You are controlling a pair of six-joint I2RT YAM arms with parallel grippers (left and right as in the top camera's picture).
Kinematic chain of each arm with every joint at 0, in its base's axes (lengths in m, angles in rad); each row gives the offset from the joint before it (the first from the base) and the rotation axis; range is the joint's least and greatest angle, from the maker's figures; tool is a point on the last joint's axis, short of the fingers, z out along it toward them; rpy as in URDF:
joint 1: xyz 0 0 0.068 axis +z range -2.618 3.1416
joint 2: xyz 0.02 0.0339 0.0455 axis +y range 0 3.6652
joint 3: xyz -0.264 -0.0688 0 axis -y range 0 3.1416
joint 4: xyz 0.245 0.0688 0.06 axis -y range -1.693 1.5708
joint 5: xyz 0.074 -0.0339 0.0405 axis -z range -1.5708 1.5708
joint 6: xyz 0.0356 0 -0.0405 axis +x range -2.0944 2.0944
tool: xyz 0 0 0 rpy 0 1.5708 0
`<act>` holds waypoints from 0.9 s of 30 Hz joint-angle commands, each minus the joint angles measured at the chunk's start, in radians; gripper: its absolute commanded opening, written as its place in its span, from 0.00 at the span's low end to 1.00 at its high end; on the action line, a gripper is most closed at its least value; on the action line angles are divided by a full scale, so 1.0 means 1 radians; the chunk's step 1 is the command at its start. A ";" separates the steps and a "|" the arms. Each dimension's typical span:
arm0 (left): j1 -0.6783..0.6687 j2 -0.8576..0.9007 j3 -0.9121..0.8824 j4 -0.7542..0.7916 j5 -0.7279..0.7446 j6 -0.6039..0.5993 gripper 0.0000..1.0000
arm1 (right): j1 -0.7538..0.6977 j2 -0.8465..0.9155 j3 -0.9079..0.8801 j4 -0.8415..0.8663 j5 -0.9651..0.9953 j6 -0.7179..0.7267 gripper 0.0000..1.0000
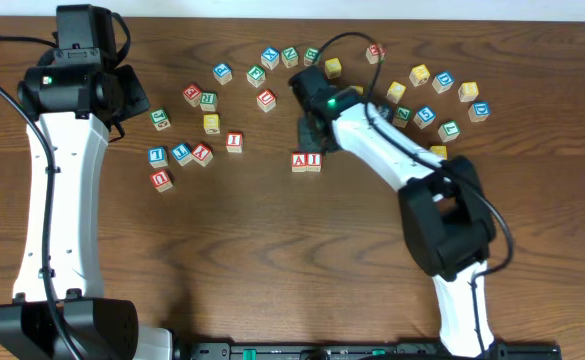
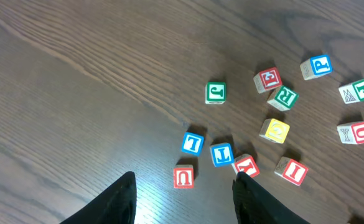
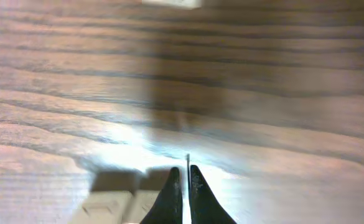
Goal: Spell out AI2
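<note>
The red-framed "A" block and the red-framed "I" block stand side by side, touching, at the table's middle. My right gripper is just behind them, shut and empty. In the right wrist view its closed fingertips hover over the wood, with the pale tops of the two blocks at the lower left. Several blue-framed blocks lie at the right; I cannot read which is the "2". My left gripper is open and empty above the left group of blocks.
A second red "I" block lies at left centre, near a red "U", a red "Y" and blue blocks. Yellow blocks and green-framed blocks are scattered along the back.
</note>
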 commanded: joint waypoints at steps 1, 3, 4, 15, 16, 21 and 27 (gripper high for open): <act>0.002 0.013 -0.009 -0.003 -0.001 -0.005 0.49 | -0.030 -0.055 0.027 -0.040 0.037 0.055 0.01; 0.002 0.013 -0.009 -0.003 -0.001 -0.005 0.49 | -0.035 -0.045 0.026 -0.076 0.033 0.066 0.01; 0.002 0.013 -0.009 -0.003 -0.001 -0.005 0.49 | -0.037 -0.038 0.025 -0.093 0.033 0.066 0.01; 0.002 0.013 -0.009 -0.011 -0.001 -0.005 0.49 | -0.002 -0.014 -0.073 -0.062 -0.019 0.080 0.01; 0.002 0.013 -0.009 -0.011 -0.001 -0.005 0.49 | -0.002 -0.014 -0.073 -0.061 -0.019 0.079 0.01; 0.002 0.013 -0.009 -0.011 -0.001 -0.006 0.49 | 0.000 -0.014 -0.073 -0.046 -0.041 0.050 0.01; 0.002 0.013 -0.009 -0.011 -0.001 -0.008 0.49 | 0.013 -0.014 -0.073 -0.040 -0.042 0.030 0.01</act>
